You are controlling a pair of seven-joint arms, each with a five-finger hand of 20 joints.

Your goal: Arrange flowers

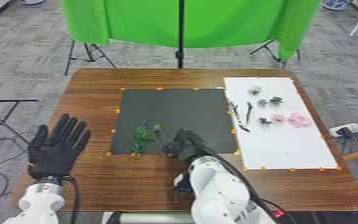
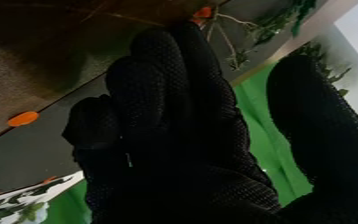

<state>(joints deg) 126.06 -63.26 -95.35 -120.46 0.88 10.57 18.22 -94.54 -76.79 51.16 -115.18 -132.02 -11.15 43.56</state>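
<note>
Flowers [image 1: 278, 118] lie on a brown surface [image 1: 95, 185], grouped toward its right edge. A dark mat [image 1: 189, 107] covers the middle of the surface, and a white sheet [image 1: 286, 150] runs alongside toward the right edge. The left hand [image 1: 53, 157] is open by the surface's left edge, fingers straight and slightly spread. The right hand [image 1: 189, 146] is over the mat's near edge, fingers bent close together, thumb apart. A green sprig [image 1: 141, 136] lies by the mat's near left corner; a slimmer sprig [image 1: 158, 131] is between it and the right hand, and whether they touch I cannot tell. Dark twigs [image 1: 248, 111] lie near the sheet's left edge. Pink blooms [image 1: 299, 120] sit near its right edge, grey-green blooms [image 1: 276, 100] and a pale bloom [image 1: 255, 90] nearer its far edge. Small orange tabs [image 1: 118, 110] dot the edges of mat and sheet.
</note>
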